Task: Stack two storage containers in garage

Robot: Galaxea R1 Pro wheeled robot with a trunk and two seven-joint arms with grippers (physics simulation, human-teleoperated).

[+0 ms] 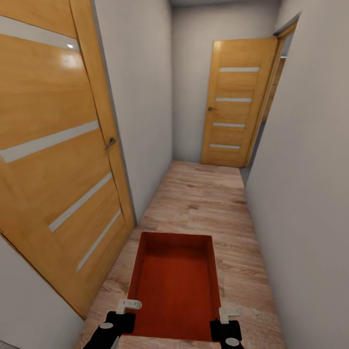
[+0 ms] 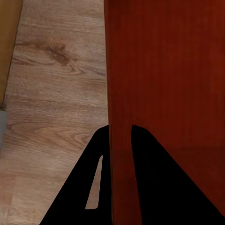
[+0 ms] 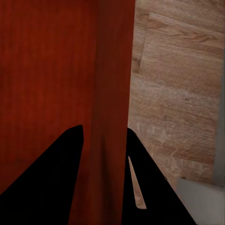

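Left gripper (image 2: 121, 136) clamped over the left wall of the orange-red container (image 1: 177, 286), one finger (image 2: 77, 187) outside, one inside. Right gripper (image 3: 104, 136) clamped likewise on the right wall. Container held level between both, low over wood-plank flooring (image 1: 203, 198). Narrow corridor: wooden door (image 1: 58, 145) close on the left, grey wall (image 1: 305, 194) close on the right, open floor ahead up to a far door (image 1: 237, 102).

Each pincer, left (image 1: 127, 310) and right (image 1: 227, 316), is seen as a black block carrying a small white bracket on top, while the wrist views show broad, black, wedge-shaped fingers (image 2: 154, 183).
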